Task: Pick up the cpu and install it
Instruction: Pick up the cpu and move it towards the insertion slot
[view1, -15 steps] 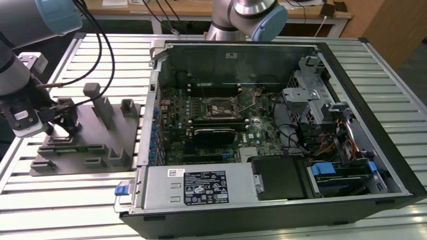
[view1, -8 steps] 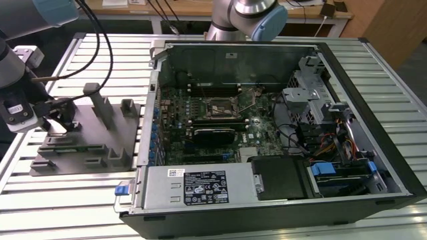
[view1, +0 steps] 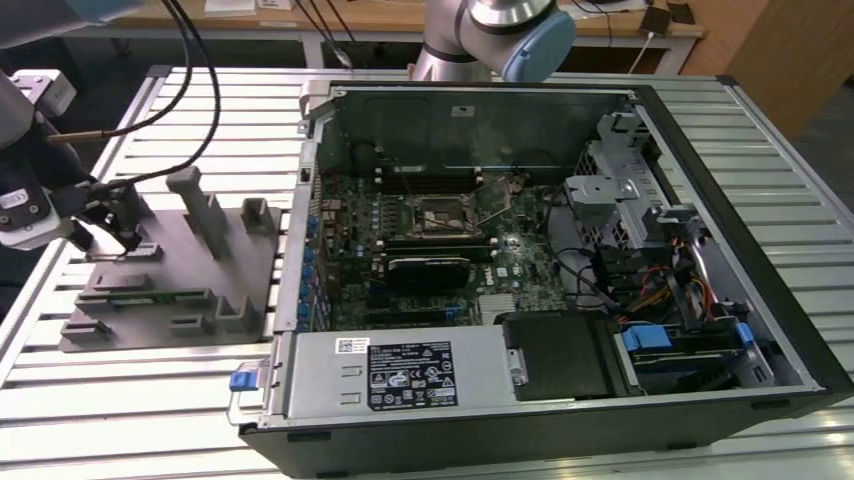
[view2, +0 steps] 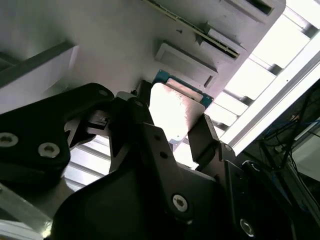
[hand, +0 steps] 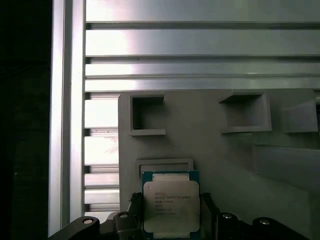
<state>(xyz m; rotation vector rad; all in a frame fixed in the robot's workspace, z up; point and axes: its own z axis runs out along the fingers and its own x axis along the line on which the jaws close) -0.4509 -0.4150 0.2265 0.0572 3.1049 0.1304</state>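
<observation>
Your arm (view1: 461, 40) came in from the left edge of the exterior view, and its wrist hung low over the grey fixture (view1: 174, 290), with the gripper (view1: 114, 232) pointing down at it. The hand was open to the width of the cpu (hand: 171, 207) and no wider. In both wrist views the black fingers (view2: 202, 137) stood against two opposite edges of the chip, so the gripper (view2: 172, 115) appeared closed on it. I could not tell whether the cpu rested on the fixture or was lifted just clear. The cpu (view2: 172, 112) sat directly between the fingertips. It was a flat square with a dull silver metal top that caught a bright glare, a blue-green border showing around the lid, and print on its face. The fingers (hand: 207, 212) were matt black, angular links held by round screw heads. Beneath the hand the fixture (hand: 225, 150) was smooth matt grey plastic with shallow rectangular pockets, and in the exterior view upright posts (view1: 200, 205) stood just beside the gripper. Under it lay a table (view1: 134, 400) of ribbed, shiny aluminium slats. Well apart from the hand, the case held a green motherboard (view1: 400, 290) with a square, metal-framed socket (view1: 447, 217) near its middle.
</observation>
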